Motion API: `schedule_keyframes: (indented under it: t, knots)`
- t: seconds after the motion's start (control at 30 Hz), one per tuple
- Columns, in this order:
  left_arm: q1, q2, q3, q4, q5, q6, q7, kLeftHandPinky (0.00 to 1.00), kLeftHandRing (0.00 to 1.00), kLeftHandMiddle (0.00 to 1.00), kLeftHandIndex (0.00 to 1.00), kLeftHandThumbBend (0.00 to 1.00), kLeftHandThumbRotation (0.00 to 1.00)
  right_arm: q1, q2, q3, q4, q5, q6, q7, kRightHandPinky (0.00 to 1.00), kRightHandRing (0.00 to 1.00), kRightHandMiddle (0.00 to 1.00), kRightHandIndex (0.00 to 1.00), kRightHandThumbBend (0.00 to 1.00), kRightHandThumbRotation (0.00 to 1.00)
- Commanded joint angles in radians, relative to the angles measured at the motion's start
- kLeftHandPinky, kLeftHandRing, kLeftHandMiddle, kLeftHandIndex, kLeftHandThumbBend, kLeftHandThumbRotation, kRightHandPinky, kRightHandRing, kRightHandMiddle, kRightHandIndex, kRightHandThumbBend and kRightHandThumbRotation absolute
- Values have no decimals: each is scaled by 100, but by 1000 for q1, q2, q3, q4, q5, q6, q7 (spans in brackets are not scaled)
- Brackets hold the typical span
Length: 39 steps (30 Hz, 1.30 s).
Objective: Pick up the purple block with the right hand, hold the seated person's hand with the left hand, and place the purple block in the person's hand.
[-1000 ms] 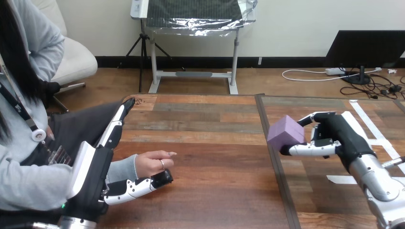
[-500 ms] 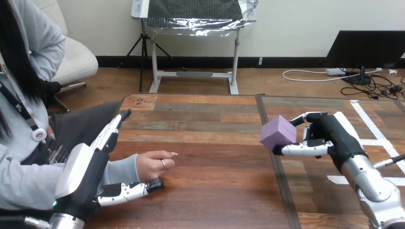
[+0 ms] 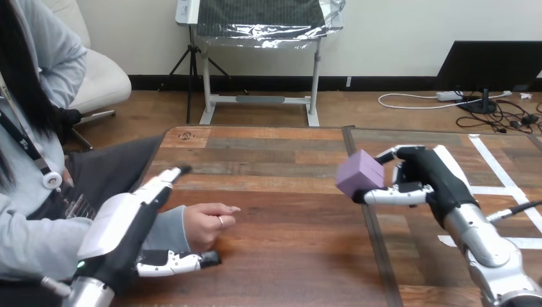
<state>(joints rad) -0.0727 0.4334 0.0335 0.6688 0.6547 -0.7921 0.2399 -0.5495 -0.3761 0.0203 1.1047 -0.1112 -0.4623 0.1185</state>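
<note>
Two arms reach over the wooden table (image 3: pixel 287 268). The left arm comes in from the lower left corner; the left hand (image 3: pixel 121 227) stands on edge, its fingers (image 3: pixel 167 176) straight and set wide from the thumb (image 3: pixel 182 261), with the person's wrist lying in the gap and nothing curled round it. The right arm stretches in from the lower right; the right hand (image 3: pixel 428 176) hangs above the table, clamped on the purple block (image 3: pixel 360 174), thumb beneath and fingers behind. The person's hand (image 3: pixel 206 222) rests palm down on the table, well apart from the block
</note>
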Motion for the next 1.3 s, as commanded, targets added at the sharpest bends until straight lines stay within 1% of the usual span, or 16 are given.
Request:
schedule_keyframes:
  t: [0.0,0.13,0.27,0.3,0.43,0.53,0.6,0.73,0.83,0.93,1.13,1.27]
  knots:
    - [-104,48,-47,10,11,15,5,89,92,93,90,100,49,-69,22,-29,-75,34,-6,6,1,5,8,6,50,0]
    - [-122,67,-70,24,14,32,-5,88,92,91,89,100,47,-68,27,-30,-74,37,-9,11,1,5,8,6,50,0]
    - [-142,87,-91,39,14,45,-17,86,90,89,87,100,44,-66,29,-23,-79,29,-15,6,1,5,8,6,50,0]
    - [-146,91,-95,42,16,47,-16,84,88,87,85,100,41,-65,30,-22,-81,27,-17,6,1,5,8,6,50,0]
    - [-160,108,-115,46,28,69,-17,81,85,83,82,100,37,-63,34,-20,-87,24,-16,7,1,5,8,6,50,0]
    - [-171,122,-132,46,34,93,-33,80,83,81,81,100,33,-62,38,-21,-91,26,-13,9,1,5,8,6,50,0]
    - [-179,133,-146,44,47,112,-37,78,81,79,79,100,30,-60,41,-24,-94,34,-14,20,1,5,8,6,49,0]
    - [-196,147,-167,61,53,119,-36,77,79,77,77,100,27,-57,44,-26,-98,39,-14,29,1,5,8,6,49,0]
    - [-206,158,-182,65,61,139,-50,75,78,76,76,100,24,-59,43,-25,-90,37,-19,31,1,5,8,6,49,0]
    - [-225,167,-201,94,73,138,-41,75,77,75,75,100,23,-59,43,-24,-88,35,-17,33,1,5,9,6,49,0]
    - [-258,182,-240,138,95,158,-33,74,76,74,75,100,22,-57,42,-22,-92,31,-18,34,1,5,9,6,49,0]
    - [-285,194,-271,176,123,158,-10,73,74,74,75,100,22,-53,39,-18,-98,25,-26,32,1,5,9,7,49,0]
